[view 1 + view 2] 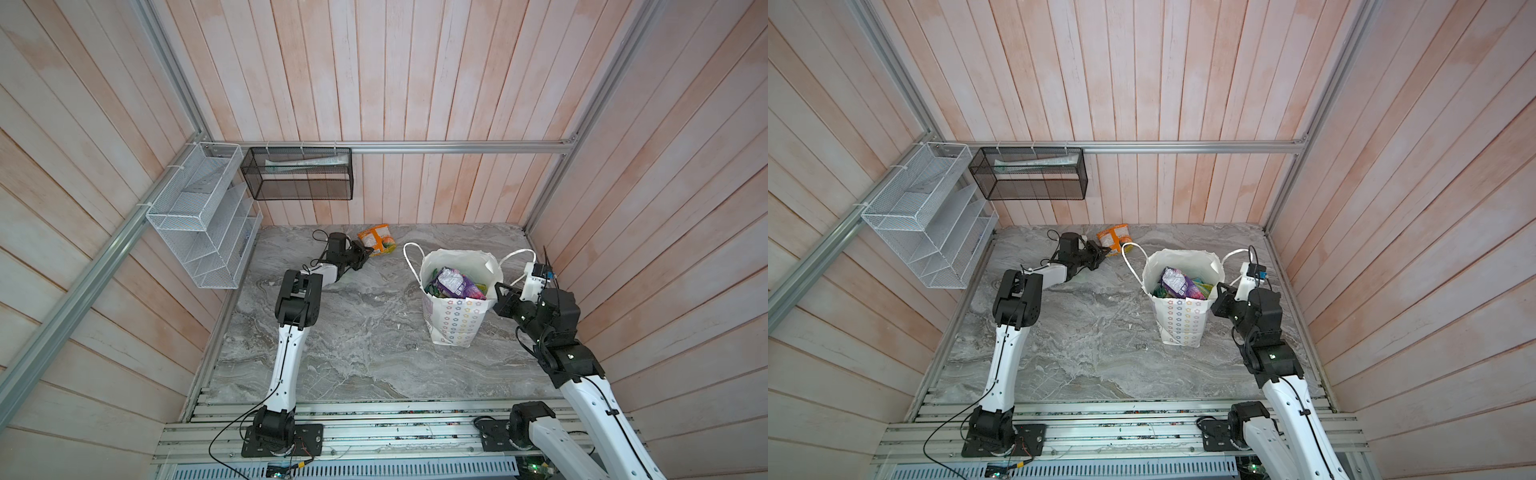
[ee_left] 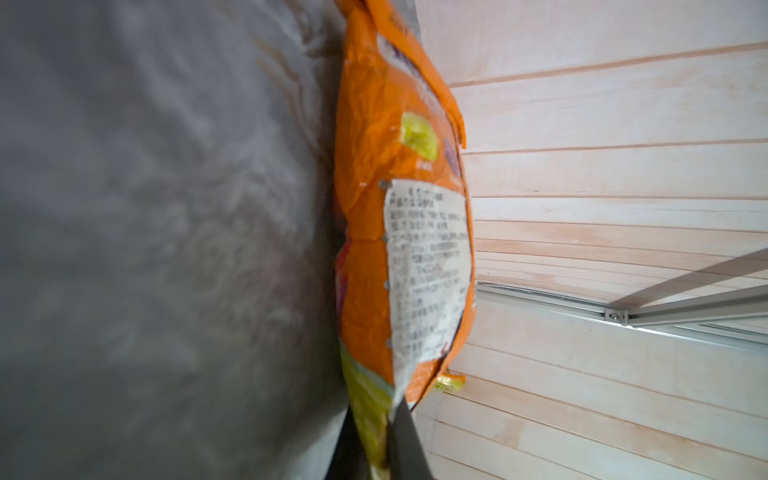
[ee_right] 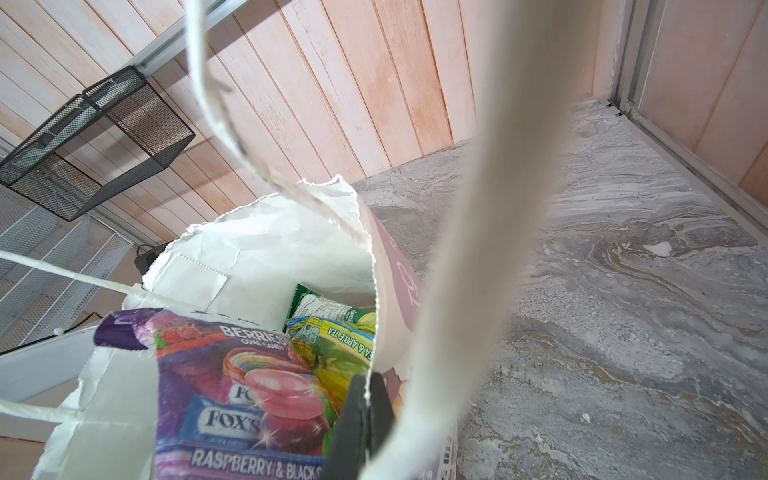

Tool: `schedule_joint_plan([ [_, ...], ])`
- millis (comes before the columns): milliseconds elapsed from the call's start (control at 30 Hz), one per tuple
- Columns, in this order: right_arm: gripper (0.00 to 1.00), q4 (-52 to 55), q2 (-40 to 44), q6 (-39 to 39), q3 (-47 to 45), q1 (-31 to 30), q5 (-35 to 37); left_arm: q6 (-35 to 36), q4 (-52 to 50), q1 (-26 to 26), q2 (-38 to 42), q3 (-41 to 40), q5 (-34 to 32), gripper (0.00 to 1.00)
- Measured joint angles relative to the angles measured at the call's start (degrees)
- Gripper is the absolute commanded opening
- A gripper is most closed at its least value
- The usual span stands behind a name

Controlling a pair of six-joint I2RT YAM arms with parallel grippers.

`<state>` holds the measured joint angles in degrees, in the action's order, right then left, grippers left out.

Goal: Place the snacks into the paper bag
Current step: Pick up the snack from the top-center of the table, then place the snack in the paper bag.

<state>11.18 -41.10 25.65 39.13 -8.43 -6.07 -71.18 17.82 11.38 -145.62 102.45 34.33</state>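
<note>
L end effector (image 1: 366,254) clamped on orange pouch (image 1: 375,240) near surface (image 1: 365,345) back edge; R end effector (image 1: 500,290) clamped on paper bag (image 1: 455,324) rim.

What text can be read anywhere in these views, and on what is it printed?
"BERRIES": purple pouch.
"OVAL CANDY", small: purple pouch.
"FOX'S": purple pouch.
"RASPBERRY & BLACK", cut off at the frame edge: purple pouch.
"& APPLE TEA", start hidden: yellow-green pouch.
Orange pouch, white label: print blurred, unreadable.
Green pouch, white label: print too small.
</note>
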Motion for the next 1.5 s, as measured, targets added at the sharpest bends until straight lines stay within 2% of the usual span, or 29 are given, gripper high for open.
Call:
schedule_joint_plan([
  [167, 0.0, 0.0, 0.1, 0.0, 0.0, 0.0, 0.0, -0.2, 1.4, -0.5, 11.2, -11.4, 1.1, 0.0],
  [467, 0.0, 0.0, 0.1, 0.0, -0.1, 0.0, 0.0, 3.1, 0.5, -2.6, 30.3, -23.3, 4.5, 0.0],
  [767, 0.0, -0.1, 0.0, 0.0, -0.1, 0.0, 0.0, 13.9, -14.8, -4.4, 45.7, -24.9, 4.8, 0.0],
  [1033, 0.0, -0.1, 0.0, 0.0, -0.1, 0.0, 0.0, 21.2, -26.6, -3.8, 59.0, -21.0, 3.1, 0.0],
  [1167, 0.0, -0.3, 0.0, 0.0, -0.3, 0.0, 0.2, 25.1, -31.5, 0.3, 63.6, -15.3, -0.7, 0.0],
  [1500, 0.0, -0.9, 0.1, 0.0, -0.6, 0.0, 0.2, 34.7, -38.8, 19.2, 64.4, 1.2, -7.4, 0.0],
])
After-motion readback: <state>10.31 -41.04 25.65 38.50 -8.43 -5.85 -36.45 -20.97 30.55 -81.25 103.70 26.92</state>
